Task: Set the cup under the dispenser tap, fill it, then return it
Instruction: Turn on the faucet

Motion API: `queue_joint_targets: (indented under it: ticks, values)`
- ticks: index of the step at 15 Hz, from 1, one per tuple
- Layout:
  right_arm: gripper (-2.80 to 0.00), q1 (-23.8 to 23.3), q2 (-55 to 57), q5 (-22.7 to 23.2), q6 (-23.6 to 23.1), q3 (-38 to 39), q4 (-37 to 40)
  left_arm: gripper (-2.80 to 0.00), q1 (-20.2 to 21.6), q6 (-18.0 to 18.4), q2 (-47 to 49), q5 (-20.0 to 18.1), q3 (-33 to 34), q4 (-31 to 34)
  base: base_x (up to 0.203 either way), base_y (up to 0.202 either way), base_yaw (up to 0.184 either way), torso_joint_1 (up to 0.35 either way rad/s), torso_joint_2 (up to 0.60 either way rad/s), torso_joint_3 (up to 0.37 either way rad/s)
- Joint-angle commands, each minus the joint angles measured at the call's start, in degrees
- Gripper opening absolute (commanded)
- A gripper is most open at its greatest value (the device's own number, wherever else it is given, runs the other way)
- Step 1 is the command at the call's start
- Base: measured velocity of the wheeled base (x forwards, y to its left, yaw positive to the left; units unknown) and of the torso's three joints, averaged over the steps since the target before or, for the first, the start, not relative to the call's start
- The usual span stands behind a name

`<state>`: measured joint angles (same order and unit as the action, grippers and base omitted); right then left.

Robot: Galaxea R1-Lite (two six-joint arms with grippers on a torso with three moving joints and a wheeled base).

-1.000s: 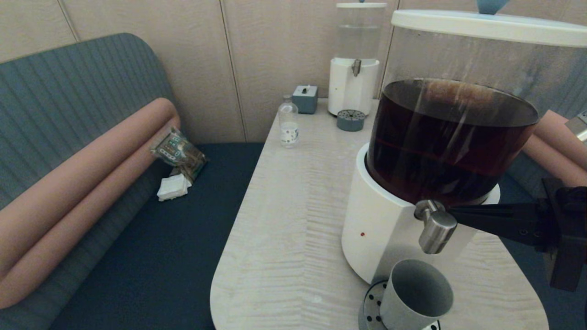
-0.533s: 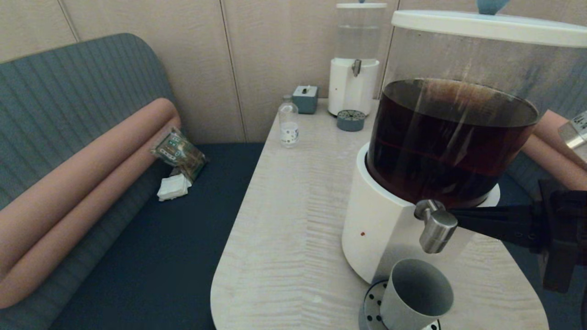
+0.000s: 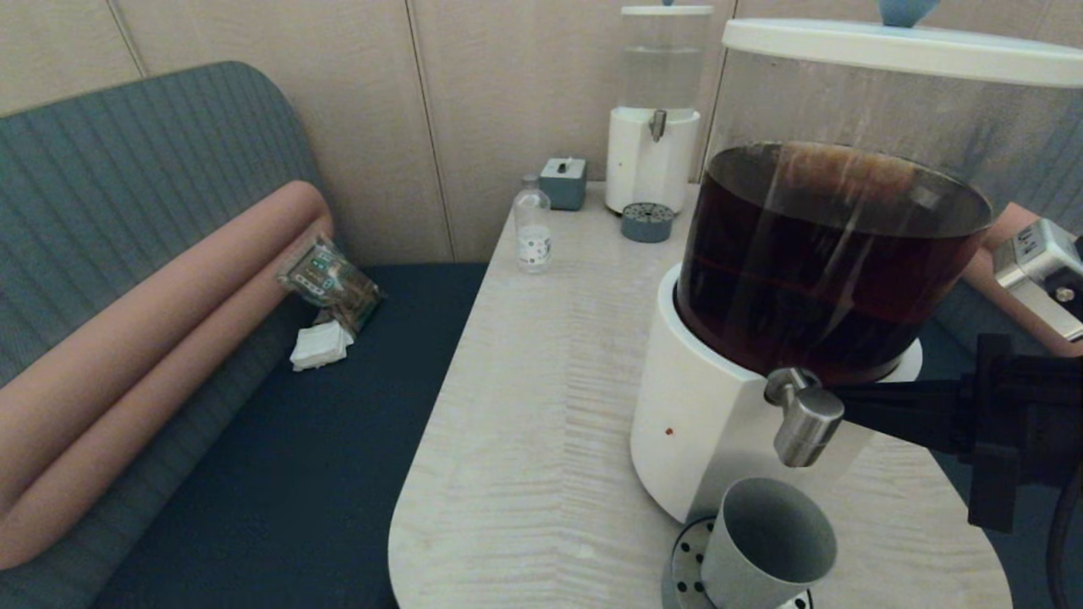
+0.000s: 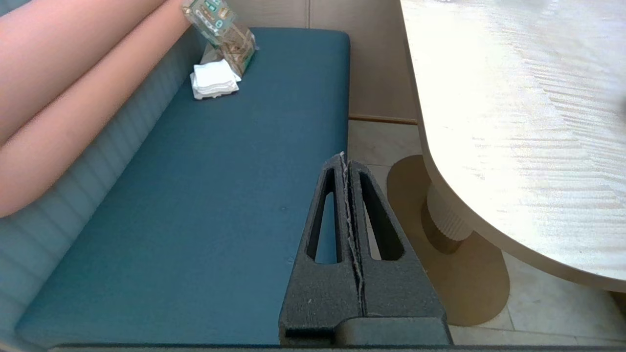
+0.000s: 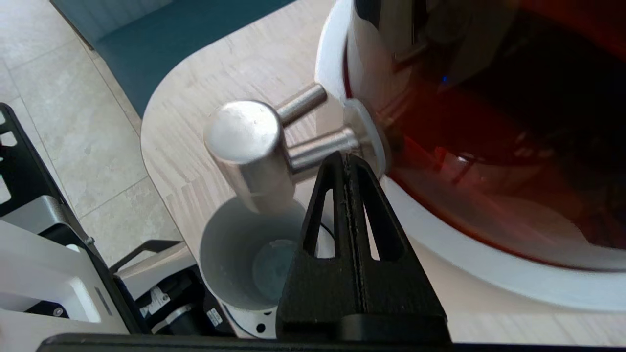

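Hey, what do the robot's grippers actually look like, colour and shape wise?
Both the left gripper and right gripper are matte black, with long tapered triangular fingers cut through by elongated slots. Behind the right gripper's black body sit a grey-silver link and a black cable.

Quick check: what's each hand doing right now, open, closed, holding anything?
Left hand: closed, empty, parked over the bench seat.
Right hand: closed, empty, tips at the dispenser tap.

The matte black right gripper (image 5: 345,159) has tapered fingers with long triangular cut-outs. The left gripper (image 4: 345,159) matches. A silver-grey wrist block (image 3: 1036,262) carries a screw.
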<state>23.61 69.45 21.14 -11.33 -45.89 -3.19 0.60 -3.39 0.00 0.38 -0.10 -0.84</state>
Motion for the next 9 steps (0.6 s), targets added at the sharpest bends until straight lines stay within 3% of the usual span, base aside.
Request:
queue_joint_targets:
  ticks: [1, 9]
  values:
    - [-2.8, 0.3, 0.4, 0.1, 0.1, -0.1, -0.1, -2.8, 0.0, 0.0, 0.1, 0.1, 0.0, 0.0, 0.0, 0.0, 0.0, 0.0, 0.0, 0.0]
    - [-2.8, 1.0, 1.2, 0.3, 0.4, -0.1, -3.9, -2.8, 0.0, 0.0, 0.1, 0.1, 0.0, 0.0, 0.0, 0.0, 0.0, 0.0, 0.0, 0.0]
